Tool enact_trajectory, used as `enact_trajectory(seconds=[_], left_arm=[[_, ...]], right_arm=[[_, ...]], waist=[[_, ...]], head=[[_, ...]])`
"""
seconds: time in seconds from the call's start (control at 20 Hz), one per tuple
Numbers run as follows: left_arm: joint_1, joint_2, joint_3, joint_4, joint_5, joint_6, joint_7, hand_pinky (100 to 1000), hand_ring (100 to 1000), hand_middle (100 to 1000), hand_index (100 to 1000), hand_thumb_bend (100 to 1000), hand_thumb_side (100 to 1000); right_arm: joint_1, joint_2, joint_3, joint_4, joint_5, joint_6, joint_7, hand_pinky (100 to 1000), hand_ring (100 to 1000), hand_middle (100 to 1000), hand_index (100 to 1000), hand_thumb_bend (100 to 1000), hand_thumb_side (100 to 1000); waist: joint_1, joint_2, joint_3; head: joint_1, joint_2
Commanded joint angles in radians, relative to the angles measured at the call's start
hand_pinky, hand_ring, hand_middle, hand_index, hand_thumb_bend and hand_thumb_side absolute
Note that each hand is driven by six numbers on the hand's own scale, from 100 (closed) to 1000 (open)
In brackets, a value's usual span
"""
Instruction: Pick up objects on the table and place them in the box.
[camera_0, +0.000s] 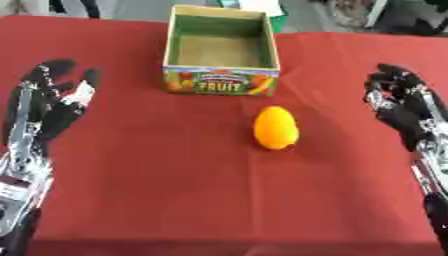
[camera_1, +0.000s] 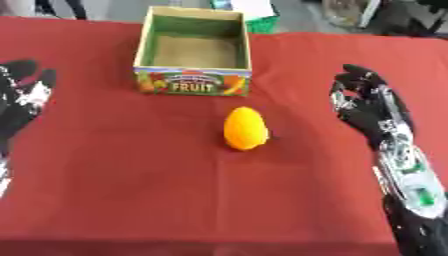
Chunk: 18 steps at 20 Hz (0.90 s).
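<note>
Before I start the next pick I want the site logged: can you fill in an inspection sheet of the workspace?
Surface: table under a red cloth.
Job's things: orange egg-shaped fruit lying apart from and nearer than the open cardboard box printed FRUIT; nothing visible inside the box.
Clutter: nothing seen.
Hands: black left hand open at the left side; black right hand open at the right side; neither touches anything.
Cables: nothing seen.
Surroundings: green and white thing behind the box; otherwise unclear.

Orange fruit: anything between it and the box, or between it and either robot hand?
Nothing visible. The orange fruit lies on bare red cloth just in front of the box. The left robot hand and right robot hand flank it, both open.
</note>
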Motion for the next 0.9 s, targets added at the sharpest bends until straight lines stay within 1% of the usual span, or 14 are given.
enact_trajectory(seconds=[0.05, 0.25, 0.75, 0.9], left_arm=[[-0.008, 0.014, 0.005, -0.012, 0.004, 0.0, -0.003, 810, 860, 752, 695, 497, 384], [-0.008, 0.014, 0.004, -0.012, 0.005, 0.0, -0.004, 810, 860, 752, 695, 497, 384], [-0.01, 0.014, -0.002, -0.01, 0.005, 0.001, -0.01, 810, 861, 752, 695, 496, 384], [-0.01, 0.014, -0.004, -0.01, 0.005, 0.002, -0.012, 809, 861, 752, 695, 496, 385]], right_arm=[[-0.021, -0.054, 0.012, -0.033, 0.035, -0.012, 0.037, 666, 787, 706, 847, 100, 100], [-0.029, -0.077, 0.032, -0.037, 0.058, -0.025, 0.077, 669, 793, 714, 859, 100, 100], [-0.061, -0.122, 0.129, -0.037, 0.086, -0.046, 0.17, 673, 802, 729, 868, 100, 100], [-0.076, -0.127, 0.158, -0.035, 0.098, -0.05, 0.202, 679, 810, 740, 871, 100, 125]], waist=[[0.001, -0.017, 0.002], [0.001, -0.018, 0.002], [0.002, -0.019, 0.009], [0.001, -0.019, 0.011]], head=[[-0.003, 0.004], [-0.004, 0.004], [-0.01, 0.005], [-0.011, 0.005]])
